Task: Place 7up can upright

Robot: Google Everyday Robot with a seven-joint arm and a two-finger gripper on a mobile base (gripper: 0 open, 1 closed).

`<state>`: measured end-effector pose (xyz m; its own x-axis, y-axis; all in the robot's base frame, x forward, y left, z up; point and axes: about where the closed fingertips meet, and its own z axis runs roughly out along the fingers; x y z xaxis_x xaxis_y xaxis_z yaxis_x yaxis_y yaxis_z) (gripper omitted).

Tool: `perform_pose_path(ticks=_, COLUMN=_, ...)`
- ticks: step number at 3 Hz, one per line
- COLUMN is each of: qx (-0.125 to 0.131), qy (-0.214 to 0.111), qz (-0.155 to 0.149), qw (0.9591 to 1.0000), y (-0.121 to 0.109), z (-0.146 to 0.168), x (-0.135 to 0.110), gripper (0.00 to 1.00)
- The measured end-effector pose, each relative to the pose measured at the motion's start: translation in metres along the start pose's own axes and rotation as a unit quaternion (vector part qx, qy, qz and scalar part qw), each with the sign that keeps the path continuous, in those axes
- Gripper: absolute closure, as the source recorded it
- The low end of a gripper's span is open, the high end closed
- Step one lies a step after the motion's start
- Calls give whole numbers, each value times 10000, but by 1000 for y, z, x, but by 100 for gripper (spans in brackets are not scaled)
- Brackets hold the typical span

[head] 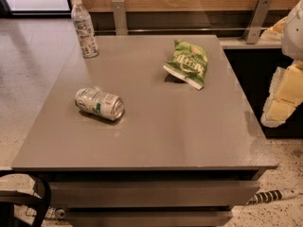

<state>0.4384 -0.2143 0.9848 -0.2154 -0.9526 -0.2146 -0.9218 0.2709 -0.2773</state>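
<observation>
Nearest the camera, at the lower left corner, a dark curved bar [40,197] stands in front of the desk [180,141], whose grey top fills most of the view above a drawer front [151,193] of the same grey. Taking the middle of the desktop as the dial's centre and its far edge as 12, the can [99,104] lies on its side at about 9 o'clock, well in from the left edge. Its long axis runs from 10 to 4 o'clock, a silver end faces 4, and green markings show on its silver-white wall. It touches nothing but the desk. The bottle [84,27] stands upright at 11 o'clock, close to the far left corner; it is clear with a white cap and a printed label, and is well apart from the can. The bag [186,63], green and crinkled, lies at 1 o'clock, its near corner slightly raised over a shadow. The claw [280,103] shows as a pale yellow-white blocky shape at 3 o'clock, off the desk's right edge and against the right border of the view, in front of a dark cabinet face; it is far from the can, and it is spread fully open. A striped rod [270,196] lies on the speckled floor [28,79] at 5 o'clock, beside the desk's near right corner.
</observation>
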Motion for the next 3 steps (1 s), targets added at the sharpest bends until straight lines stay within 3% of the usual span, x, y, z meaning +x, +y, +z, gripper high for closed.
perform_pose_path(ticks=1, qx=1, qy=0, qz=0, qw=10000, y=0, z=0, x=0, gripper=0)
perform_pose_path(ticks=2, qx=-60, qy=17, qz=-24, qw=10000, y=-2, z=10, x=-25, gripper=0)
perform_pose_path(ticks=3, qx=-226, qy=68, qz=-23, qw=9997, y=1, z=38, x=-72, gripper=0)
